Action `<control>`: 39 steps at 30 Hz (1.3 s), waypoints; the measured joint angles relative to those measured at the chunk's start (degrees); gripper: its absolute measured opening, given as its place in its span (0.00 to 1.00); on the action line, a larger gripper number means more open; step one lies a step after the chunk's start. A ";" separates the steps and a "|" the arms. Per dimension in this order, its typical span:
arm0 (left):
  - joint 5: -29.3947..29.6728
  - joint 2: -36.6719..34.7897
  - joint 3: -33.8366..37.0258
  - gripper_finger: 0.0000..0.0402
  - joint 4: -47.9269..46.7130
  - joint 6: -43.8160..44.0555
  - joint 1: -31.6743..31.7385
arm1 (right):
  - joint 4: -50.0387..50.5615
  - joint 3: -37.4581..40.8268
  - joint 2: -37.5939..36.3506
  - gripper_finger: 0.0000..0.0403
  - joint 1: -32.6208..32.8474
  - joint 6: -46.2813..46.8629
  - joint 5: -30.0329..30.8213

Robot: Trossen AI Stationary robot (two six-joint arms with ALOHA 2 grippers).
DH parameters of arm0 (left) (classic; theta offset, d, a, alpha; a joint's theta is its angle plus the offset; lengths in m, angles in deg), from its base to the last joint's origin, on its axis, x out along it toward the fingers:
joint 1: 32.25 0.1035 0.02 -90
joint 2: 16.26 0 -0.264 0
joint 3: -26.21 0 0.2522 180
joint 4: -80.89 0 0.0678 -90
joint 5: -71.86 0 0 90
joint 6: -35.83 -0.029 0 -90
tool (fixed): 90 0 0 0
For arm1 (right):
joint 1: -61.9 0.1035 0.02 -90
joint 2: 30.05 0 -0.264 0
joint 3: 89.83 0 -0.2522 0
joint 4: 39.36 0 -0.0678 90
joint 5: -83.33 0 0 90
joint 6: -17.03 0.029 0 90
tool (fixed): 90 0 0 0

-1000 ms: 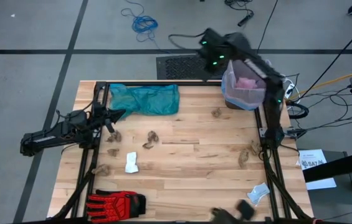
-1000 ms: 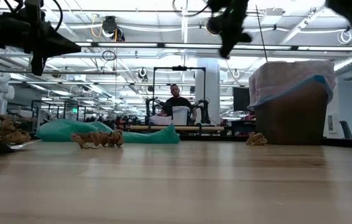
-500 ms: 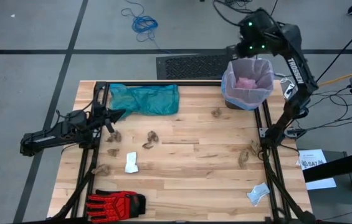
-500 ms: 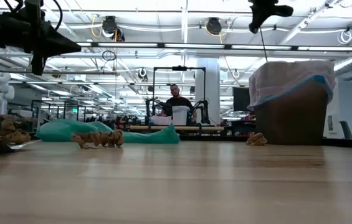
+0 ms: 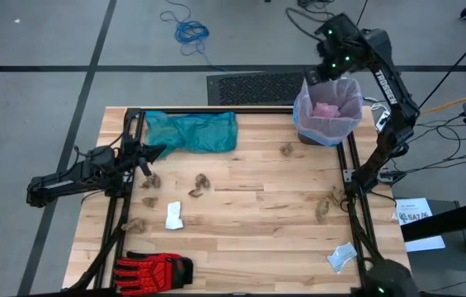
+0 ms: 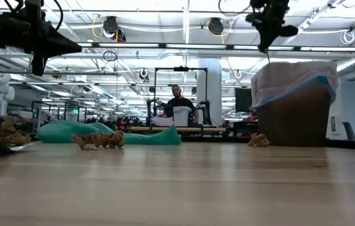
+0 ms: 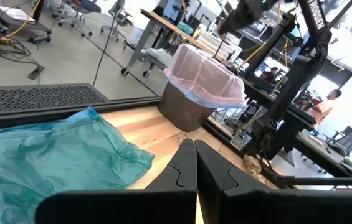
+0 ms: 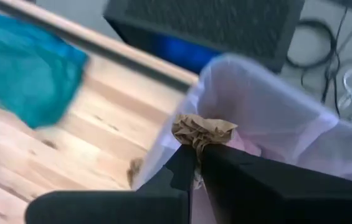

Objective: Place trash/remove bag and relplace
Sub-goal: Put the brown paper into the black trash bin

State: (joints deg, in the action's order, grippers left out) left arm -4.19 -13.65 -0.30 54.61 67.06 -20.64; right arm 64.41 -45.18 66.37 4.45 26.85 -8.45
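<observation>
The bag, a pale pink liner, lines a bin at the table's far right corner, its top folded over the rim. My right gripper hangs above the bin's far left rim, shut on a crumpled brown paper wad. In the low view the right gripper is high above the bin. My left gripper waits shut at the table's left side, near a teal plastic bag, touching nothing. My right gripper pinches the crumpled brown paper wad by its lower part between the two fingertips. The fingers slant down from above. The wad is lifted clear and sticks out past the fingertips, over the bag's opening.
Crumpled brown paper bits lie scattered on the wooden table. White wrappers and a red glove lie toward the near edge. Black frame rails run along both sides. A person sits beyond the table.
My right gripper has swung with the paper wad toward the table's right edge, from left of the bin to above its far left rim. The left arm has kept still.
</observation>
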 joint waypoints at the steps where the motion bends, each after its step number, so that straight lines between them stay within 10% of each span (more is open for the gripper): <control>1: 0.00 -0.02 0.00 0.00 -0.01 0.00 -0.01 | -0.06 1.64 0.00 0.04 -0.02 -0.02 0.05; 19: -0.02 -0.02 0.00 0.00 -0.07 0.04 -0.02 | -0.01 16.82 0.00 0.46 0.11 3.28 3.39; 30: 0.68 -0.01 -0.02 0.00 -0.64 0.00 -0.01 | -2.65 16.82 4.18 0.04 3.16 0.28 -1.47; 39: 0.67 -0.01 -0.02 0.00 -0.52 0.00 -0.01 | -13.71 16.07 4.46 0.01 4.98 2.38 -12.47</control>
State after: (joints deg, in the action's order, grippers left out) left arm -3.52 -13.66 -0.32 54.09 67.05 -20.65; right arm 50.70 -29.10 70.83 9.43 29.23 -20.92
